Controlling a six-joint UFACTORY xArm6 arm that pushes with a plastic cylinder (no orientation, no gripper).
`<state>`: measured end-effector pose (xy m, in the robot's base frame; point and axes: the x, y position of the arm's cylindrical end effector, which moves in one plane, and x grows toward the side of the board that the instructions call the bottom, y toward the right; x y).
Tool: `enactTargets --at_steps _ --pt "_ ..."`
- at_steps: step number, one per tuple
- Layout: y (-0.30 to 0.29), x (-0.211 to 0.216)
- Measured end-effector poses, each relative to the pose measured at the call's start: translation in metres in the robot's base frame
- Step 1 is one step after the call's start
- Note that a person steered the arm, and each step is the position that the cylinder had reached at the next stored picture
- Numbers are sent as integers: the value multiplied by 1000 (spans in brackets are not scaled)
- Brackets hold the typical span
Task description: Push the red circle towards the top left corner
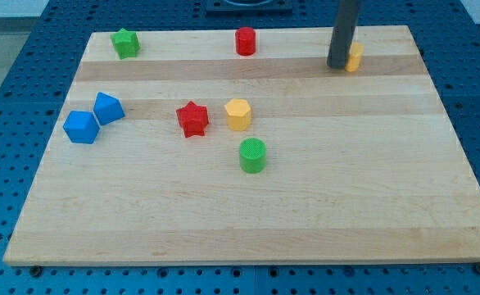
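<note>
The red circle [246,41] stands near the board's top edge, a little left of centre. My tip [338,65] rests on the board at the top right, well to the right of the red circle. It touches the left side of a yellow block [355,56], which is partly hidden behind the rod, so its shape is unclear. The top left corner holds a green star [126,43].
A red star [193,119] and a yellow hexagon [238,114] sit mid-board, with a green circle [252,156] below them. Two blue blocks [108,108] [81,127] lie touching at the left. The wooden board [305,213] lies on a blue perforated table.
</note>
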<state>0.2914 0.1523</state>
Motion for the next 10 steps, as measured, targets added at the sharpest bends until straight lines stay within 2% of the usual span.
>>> enactTargets --at_steps 1,4,10 --pt "5 21" --pt "14 -16" --pt "53 -13"
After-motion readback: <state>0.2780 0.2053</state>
